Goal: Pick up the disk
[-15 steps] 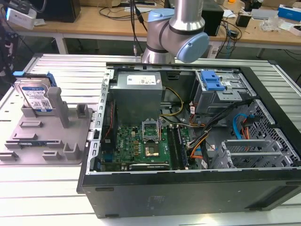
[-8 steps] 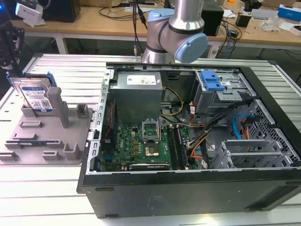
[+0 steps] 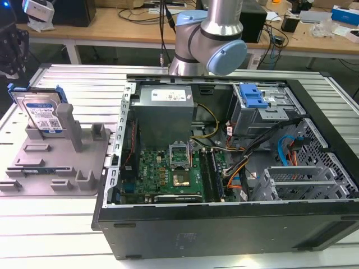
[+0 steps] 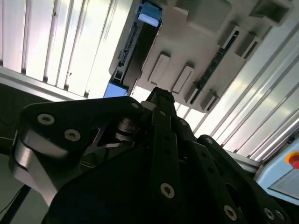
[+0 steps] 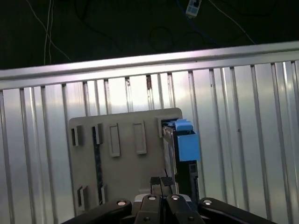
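The disk point(image 3: 40, 115) is propped on edge in the grey fixture point(image 3: 67, 159), presumably for top access; jaws are seen closed, empty, overhead.

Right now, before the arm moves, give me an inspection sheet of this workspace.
Surface: ribbed metal table, carrying a grey fixture and a computer case.
Job's things: disk stands on edge in the fixture, blue rails on its sides; nothing grips it.
Clutter: open computer case beside the fixture, toward the exterior view's right.
Grippers: gripper shut and empty, above the fixture, apart from the disk.
Cables: orange, yellow, blue and black wires inside the case.
Surroundings: wooden benches behind the table, loaded with gear.
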